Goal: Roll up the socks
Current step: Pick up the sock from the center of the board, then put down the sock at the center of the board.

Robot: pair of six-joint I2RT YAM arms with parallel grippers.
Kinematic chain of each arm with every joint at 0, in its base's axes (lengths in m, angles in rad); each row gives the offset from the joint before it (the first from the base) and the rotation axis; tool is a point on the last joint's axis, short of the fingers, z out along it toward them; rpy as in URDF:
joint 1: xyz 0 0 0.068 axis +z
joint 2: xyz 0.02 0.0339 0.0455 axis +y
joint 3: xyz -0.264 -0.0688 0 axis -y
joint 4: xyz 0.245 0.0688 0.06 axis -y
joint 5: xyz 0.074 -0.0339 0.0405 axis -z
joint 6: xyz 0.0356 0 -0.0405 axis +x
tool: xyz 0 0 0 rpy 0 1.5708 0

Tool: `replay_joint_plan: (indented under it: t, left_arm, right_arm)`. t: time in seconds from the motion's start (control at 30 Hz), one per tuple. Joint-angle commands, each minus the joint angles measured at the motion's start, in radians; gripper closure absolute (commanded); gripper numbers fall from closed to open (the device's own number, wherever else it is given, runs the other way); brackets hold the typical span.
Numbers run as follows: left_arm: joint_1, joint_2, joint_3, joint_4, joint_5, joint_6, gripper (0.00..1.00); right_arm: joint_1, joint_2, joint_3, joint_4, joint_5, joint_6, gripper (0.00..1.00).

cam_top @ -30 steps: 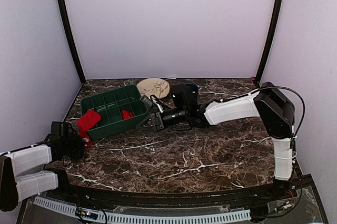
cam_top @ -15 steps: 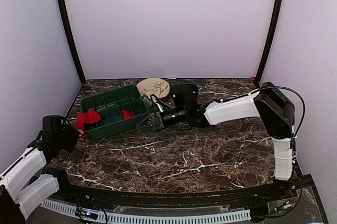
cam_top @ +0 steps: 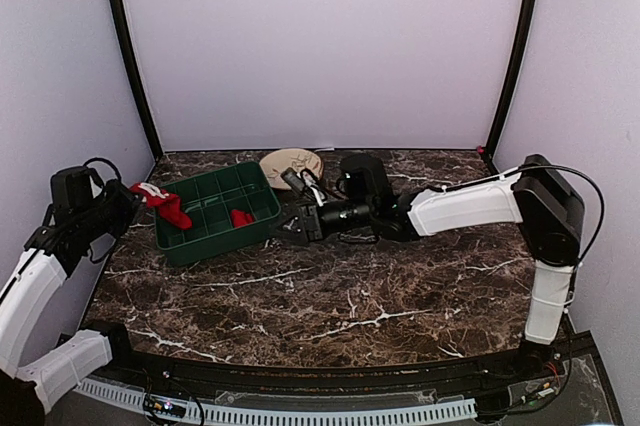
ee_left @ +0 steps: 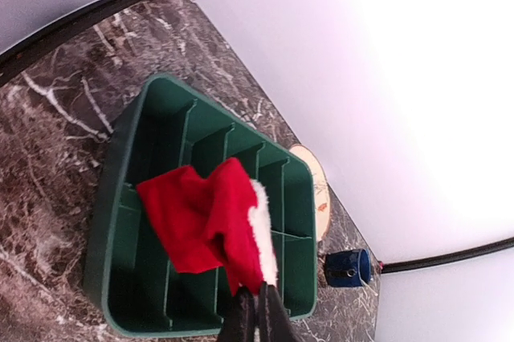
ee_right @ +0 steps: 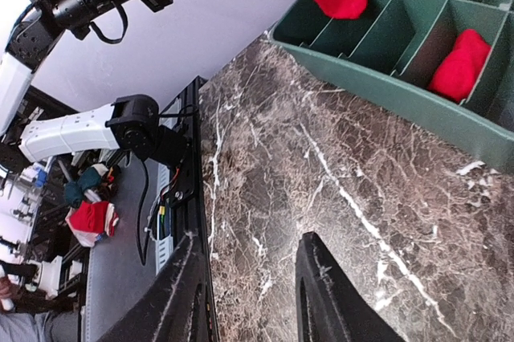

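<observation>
My left gripper (cam_top: 137, 193) is shut on a red sock with a white cuff (cam_top: 168, 206) and holds it in the air over the left end of the green divided bin (cam_top: 200, 236). In the left wrist view the sock (ee_left: 210, 225) hangs from my closed gripper (ee_left: 257, 303) above the bin (ee_left: 116, 221). A second red sock, rolled up (cam_top: 241, 217), lies in one of the bin's compartments; it also shows in the right wrist view (ee_right: 459, 67). My right gripper (cam_top: 290, 229) is open and empty, just right of the bin, well above the table.
A round wooden disc (cam_top: 290, 163) lies behind the bin. A dark blue cup (ee_left: 347, 267) stands upright near the back. The marble table (cam_top: 350, 296) extends to the front and right. A lilac wall closes the back.
My left arm has swung up and back, lifting the red sock from the bin's left rim to above the bin's left end. My right arm has shifted slightly right.
</observation>
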Motion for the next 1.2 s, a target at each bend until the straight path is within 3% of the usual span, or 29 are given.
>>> replay_joint_plan:
  t: [0.0,0.2,0.7,1.17]
  left_arm:
    - [-0.025,0.066,0.094,0.119,0.144,0.092,1.00]
    - [-0.170,0.196,0.233,0.232,0.157,0.163,1.00]
    - [-0.404,0.607,0.550,0.379,0.183,0.114,1.00]
    - [-0.545,1.034,0.788,0.520,0.157,0.000,1.00]
  right_arm:
    - [-0.025,-0.087,-0.051,0.050,0.085,-0.021,0.63]
    - [-0.050,-0.154,-0.129,0.072,0.145,-0.018,0.63]
    - [-0.116,-0.338,-0.339,0.046,0.372,-0.029,0.63]
    - [-0.187,-0.475,-0.508,0.057,0.479,0.004,0.63]
